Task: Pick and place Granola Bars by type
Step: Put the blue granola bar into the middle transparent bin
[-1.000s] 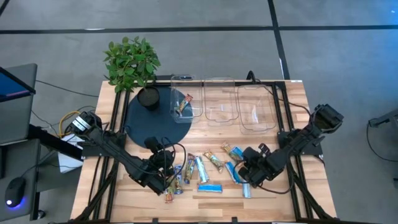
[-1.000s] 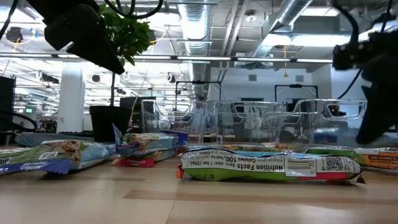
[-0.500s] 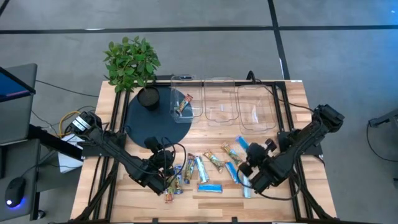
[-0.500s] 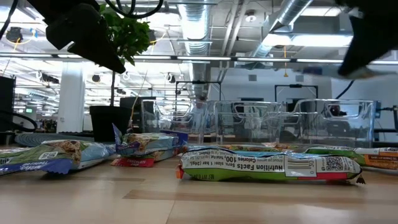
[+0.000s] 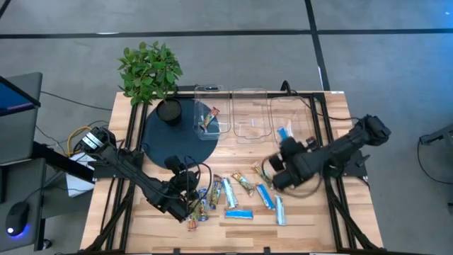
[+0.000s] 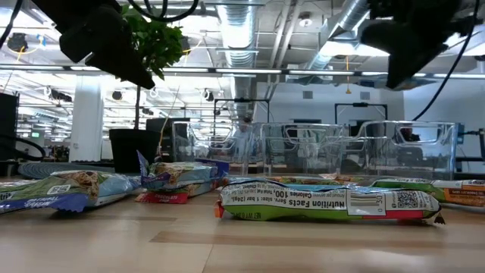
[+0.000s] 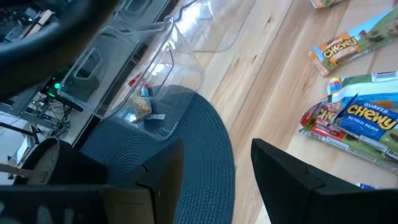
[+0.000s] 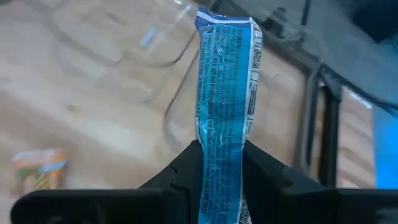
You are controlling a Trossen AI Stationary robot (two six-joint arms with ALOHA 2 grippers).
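Note:
Several granola bars (image 5: 237, 195) in blue, silvery and brown-orange wrappers lie flat on the near middle of the table; in the low view a green-labelled one (image 6: 326, 202) lies closest. One bar (image 5: 209, 119) sits in the left clear tub. My right gripper (image 5: 284, 142) is raised over the near left corner of the right clear tub (image 5: 297, 124) and is shut on a blue bar (image 8: 225, 87). My left gripper (image 7: 214, 180) stands open, touching nothing, above the left end of the pile (image 5: 185, 172). My right gripper pinches the blue bar between its two fingers (image 8: 261, 171) by one end (image 8: 221, 162), along its length. The bar is lifted clear, and its free end (image 8: 227, 25) sticks out beyond the fingertips toward the tubs.
Three clear tubs (image 5: 251, 117) stand in a row along the far edge. A dark round mat (image 5: 166, 138) with a potted plant (image 5: 150, 71) takes up the far left. Black frame rails (image 5: 333, 191) run along both table sides. Bare wood lies between pile and tubs.
My right gripper has risen from the right end of the pile with the blue bar in its hold and has moved toward the far edge, to the right tub. The bar has been lifted clear of the table.

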